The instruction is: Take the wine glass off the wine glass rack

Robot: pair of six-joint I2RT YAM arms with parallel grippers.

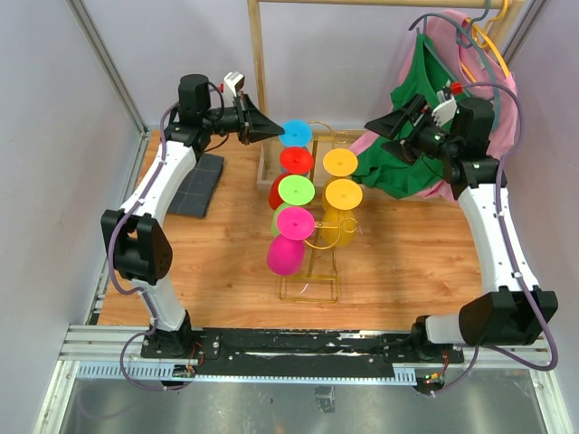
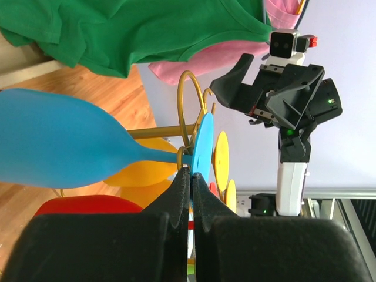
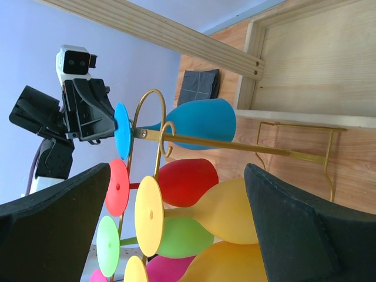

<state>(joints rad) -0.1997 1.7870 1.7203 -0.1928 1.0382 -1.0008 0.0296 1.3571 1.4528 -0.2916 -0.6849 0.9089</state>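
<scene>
While a dark mat, seamed in squares, lies flat at the left of the wooden table, the left end effector beside it is all business: two blunt matte-black fingers pinched tight on the blue wine glass, nipping the thin edge of its flat round foot. It's a smooth, opaque glass with a fat teardrop bowl and a slim stem. It hangs at the far end of the wine glass rack, a thin gold wire stand, foot up, bowl down, long axis upright. A red glass, green glass, pink glass and yellow glasses hang likewise. On the right, the right end effector is spread wide, gripping nothing, before a draped green garment.
</scene>
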